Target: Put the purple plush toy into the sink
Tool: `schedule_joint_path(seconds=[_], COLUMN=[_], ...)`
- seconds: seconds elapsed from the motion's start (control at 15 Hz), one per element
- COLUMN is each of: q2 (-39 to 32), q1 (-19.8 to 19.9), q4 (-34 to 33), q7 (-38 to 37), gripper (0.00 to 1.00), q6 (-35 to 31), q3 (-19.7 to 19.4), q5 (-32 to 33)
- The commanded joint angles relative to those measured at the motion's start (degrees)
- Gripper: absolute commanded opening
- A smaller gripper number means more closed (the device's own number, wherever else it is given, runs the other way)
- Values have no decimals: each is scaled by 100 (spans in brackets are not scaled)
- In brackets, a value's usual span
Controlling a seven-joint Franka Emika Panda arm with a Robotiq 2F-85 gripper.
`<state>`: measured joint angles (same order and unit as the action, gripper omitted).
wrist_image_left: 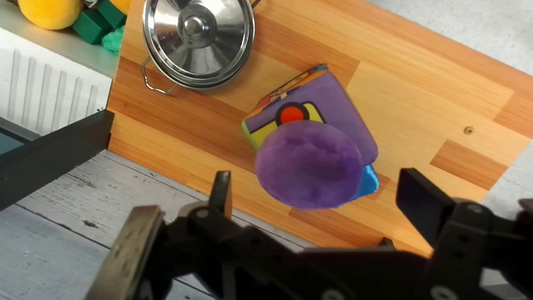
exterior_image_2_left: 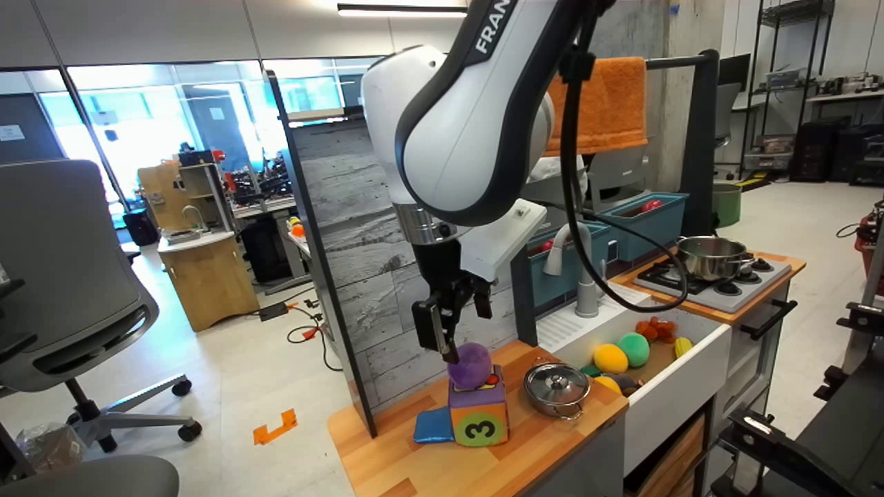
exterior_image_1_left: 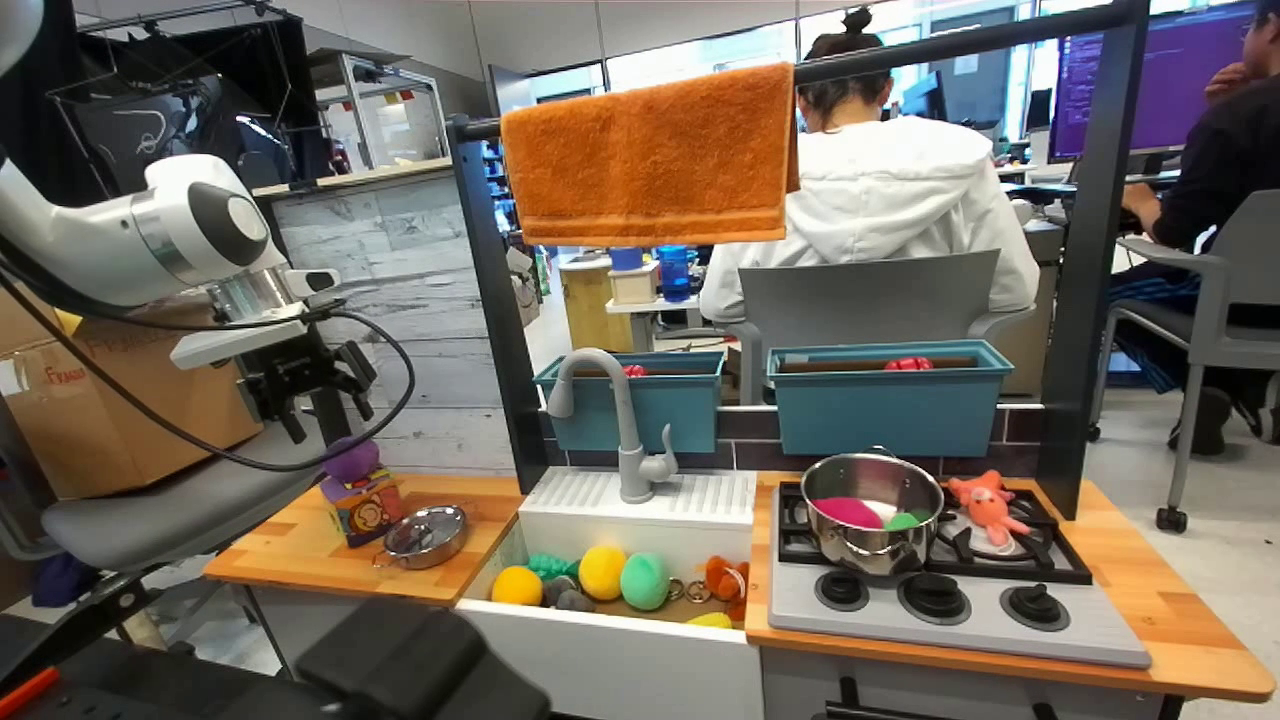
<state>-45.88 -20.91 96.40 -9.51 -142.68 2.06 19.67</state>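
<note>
The round purple plush toy (exterior_image_1_left: pixel 352 463) rests on top of a soft toy cube (exterior_image_1_left: pixel 362 512) on the wooden counter. It also shows in an exterior view (exterior_image_2_left: pixel 469 366) and in the wrist view (wrist_image_left: pixel 308 164). My gripper (exterior_image_1_left: pixel 330 418) is open and empty, pointing down just above the plush toy; it also shows in an exterior view (exterior_image_2_left: pixel 468 335). In the wrist view the plush toy lies between and slightly ahead of the spread fingertips of the gripper (wrist_image_left: pixel 315 171). The white sink (exterior_image_1_left: pixel 610 655) is beside this counter, also in an exterior view (exterior_image_2_left: pixel 680 390), and holds several toys.
A small lidded steel pot (wrist_image_left: pixel 195 37) stands between the cube and the sink. A grey faucet (exterior_image_1_left: pixel 625 430) rises behind the sink. A wood-look panel (exterior_image_2_left: pixel 407 324) stands behind the counter. A stove with a steel pot (exterior_image_1_left: pixel 870 530) is on the sink's far side.
</note>
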Motion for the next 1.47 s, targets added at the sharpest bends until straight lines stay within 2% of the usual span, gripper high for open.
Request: schedule_joint_path(seconds=[0.0,0.53,0.87,1.4], q2=[-225,-418,-480,-731], q1=[-32,-23,53,90], q4=[-310,-496,-601,-990], q7=[141,122,268,538], gripper=[100,100,100,100], q6=[216,187,232,556], q3=[-35,-99,-11,53], q5=[-83,-90,-176,-372])
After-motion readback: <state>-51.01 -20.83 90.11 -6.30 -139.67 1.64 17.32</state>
